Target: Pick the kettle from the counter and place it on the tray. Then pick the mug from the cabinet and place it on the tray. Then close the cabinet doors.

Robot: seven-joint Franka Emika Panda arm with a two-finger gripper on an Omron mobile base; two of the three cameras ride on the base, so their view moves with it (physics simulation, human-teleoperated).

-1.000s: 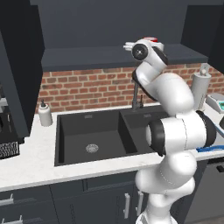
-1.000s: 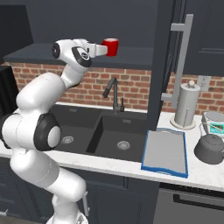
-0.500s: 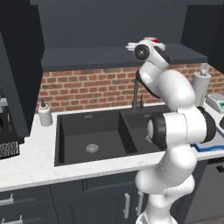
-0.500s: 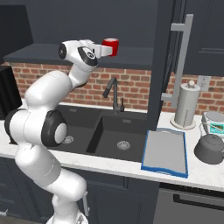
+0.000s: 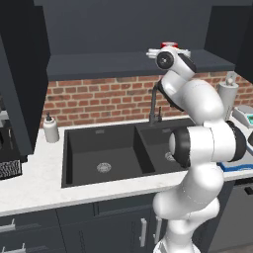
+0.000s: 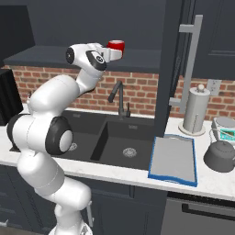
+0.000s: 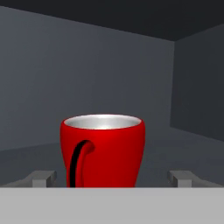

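The white arm is reaching up into the open cabinet (image 6: pixel 82 27), its tool (image 7: pixel 112 177) levelled at the mug (image 7: pixel 103 151) standing upright on the dark shelf (image 5: pixel 104 64). In the hand view, the two fingertips (image 7: pixel 43 177) are standing wide apart, one on each side of the mug's base, and the mug is sitting between them with space showing on both sides; its handle is facing the camera, slightly left of centre, and its white inside is catching the light. Whether the tips are level with the mug or short of it cannot be told.

In the right base view, the mug (image 6: pixel 115 46) is showing just past the end of the hand, above the black tap (image 6: pixel 120 98) and the double sink (image 6: pixel 114 142). A cabinet door (image 6: pixel 176 69) is standing open, its silver bar handle (image 6: pixel 188 64) facing the camera.

Down on the worktop (image 6: pixel 215 181), right of the sink, the tray (image 6: pixel 173 159) is lying bare. The kettle (image 6: pixel 221 155) is sitting on the worktop just right of the tray, apart from it, with a white scale (image 6: pixel 225 131) behind it and a paper-towel roll (image 6: pixel 194 112) standing near the brick wall. In the left base view, a small white bottle (image 5: pixel 51 129) is standing at the sink's left corner.
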